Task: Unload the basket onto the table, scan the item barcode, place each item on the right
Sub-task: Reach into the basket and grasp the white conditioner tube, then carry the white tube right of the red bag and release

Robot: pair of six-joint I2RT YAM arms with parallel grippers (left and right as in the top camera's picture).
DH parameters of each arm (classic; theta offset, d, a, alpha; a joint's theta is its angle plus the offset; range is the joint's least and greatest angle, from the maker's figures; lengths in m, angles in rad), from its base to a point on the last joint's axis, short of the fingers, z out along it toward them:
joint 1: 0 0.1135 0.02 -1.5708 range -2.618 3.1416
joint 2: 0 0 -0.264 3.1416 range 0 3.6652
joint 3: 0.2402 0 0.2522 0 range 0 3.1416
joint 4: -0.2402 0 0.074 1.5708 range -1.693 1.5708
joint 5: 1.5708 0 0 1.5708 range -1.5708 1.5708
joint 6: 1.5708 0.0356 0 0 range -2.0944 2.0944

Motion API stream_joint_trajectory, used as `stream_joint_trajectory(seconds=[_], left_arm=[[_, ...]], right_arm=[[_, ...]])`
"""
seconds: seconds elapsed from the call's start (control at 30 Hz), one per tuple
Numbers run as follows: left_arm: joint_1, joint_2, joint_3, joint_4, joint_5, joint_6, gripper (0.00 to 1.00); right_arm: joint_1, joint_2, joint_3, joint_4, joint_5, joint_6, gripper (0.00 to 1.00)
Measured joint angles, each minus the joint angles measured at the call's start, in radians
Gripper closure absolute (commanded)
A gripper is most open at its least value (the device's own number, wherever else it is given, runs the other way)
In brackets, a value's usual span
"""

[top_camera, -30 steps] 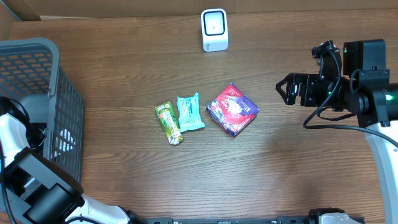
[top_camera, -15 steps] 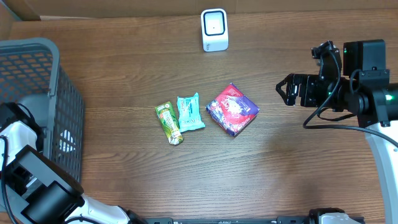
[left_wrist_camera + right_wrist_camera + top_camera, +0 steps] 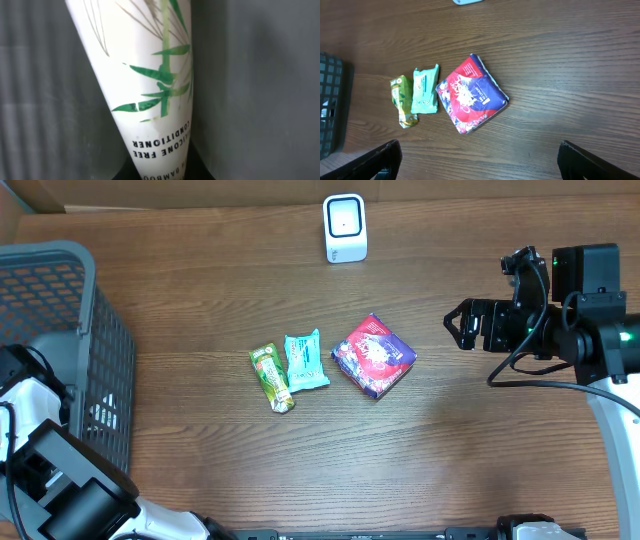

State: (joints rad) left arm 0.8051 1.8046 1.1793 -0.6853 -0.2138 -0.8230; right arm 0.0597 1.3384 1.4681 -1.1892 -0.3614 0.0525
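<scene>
Two robot arms work a wooden bench (image 3: pixel 480 470) where a single white barcode scanner (image 3: pixel 345 227) stands upright at the far edge, well apart from everything else. Three snack packets lie in a row at mid-bench: one green packet (image 3: pixel 271 378), one teal packet (image 3: pixel 305 361) just beside it, their edges touching or nearly so, and one larger red-and-purple packet (image 3: pixel 373 356) to their right, set at an angle and near the teal one.

One gray mesh basket (image 3: pixel 60 255) fills the bench's left end. The left arm reaches in at the basket's near side, and its pincer is hidden from the overhead camera. The left wrist camera shows the left pincer (image 3: pixel 162 176) drawn together on the narrow lower end of one white conditioner tube (image 3: pixel 150 75), printed with green bamboo leaves and the words "SILICONE FREE CONDITIONER", which read upside down. The tube leans to the left as it rises, with gray surfaces behind it, ribbed on the left and smooth on the right. No barcode shows on the side facing the camera.

At the right edge, the right pincer (image 3: pixel 458 325) hangs above bare wood with its two fingers spread wide and nothing between them, pointing toward the packets and well apart from them.
</scene>
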Motion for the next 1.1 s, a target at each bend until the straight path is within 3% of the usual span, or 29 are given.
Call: stream_joint_trajectory(seconds=[0.27, 0.63, 0.83, 1.1], left_arm=[[0.0, 0.013, 0.12, -0.146, 0.123, 0.15, 0.96], [-0.096, -0.051, 0.752, -0.5, 0.169, 0.346, 0.96], [-0.311, -0.177, 0.956, -0.623, 0.174, 0.459, 0.96], [-0.774, -0.21, 0.956, -0.775, 0.193, 0.55, 0.96]], right_arm=[[0.0, 0.0, 0.0, 0.001, 0.0, 0.0, 0.0], [0.0, 0.0, 0.0, 0.018, 0.0, 0.0, 0.0], [0.0, 0.0, 0.0, 0.019, 0.0, 0.0, 0.0], [0.0, 0.0, 0.0, 0.019, 0.0, 0.0, 0.0]])
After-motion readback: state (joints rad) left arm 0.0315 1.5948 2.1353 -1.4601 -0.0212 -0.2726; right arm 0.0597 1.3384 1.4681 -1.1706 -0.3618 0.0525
